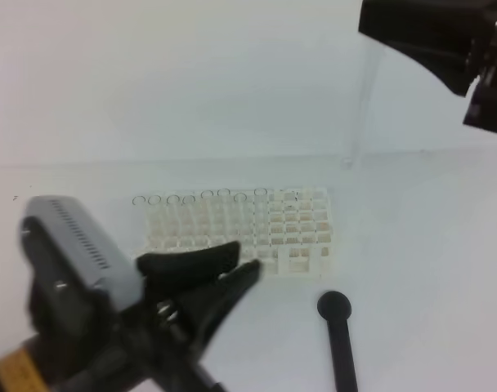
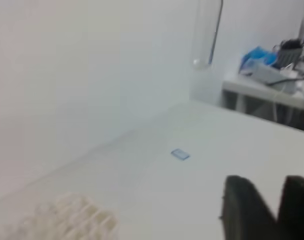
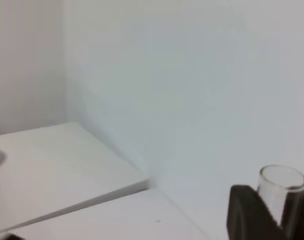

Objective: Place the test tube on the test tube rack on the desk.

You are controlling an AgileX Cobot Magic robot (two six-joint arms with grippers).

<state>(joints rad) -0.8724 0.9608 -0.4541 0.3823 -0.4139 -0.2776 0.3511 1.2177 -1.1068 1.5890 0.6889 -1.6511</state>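
Right hand grips test tube high; advisable: keep vertical, centre over test tube rack; left hand empty, part-open.

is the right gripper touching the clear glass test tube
Touching. The right wrist view shows the clear glass test tube clamped between the right gripper's black fingers, its rimmed mouth sticking up above them.

Your left arm: low at the near left of the high view, left gripper pointing right, jaws slightly parted, nothing between them. Your right arm: raised at the top right, right gripper clamped around a clear tube.
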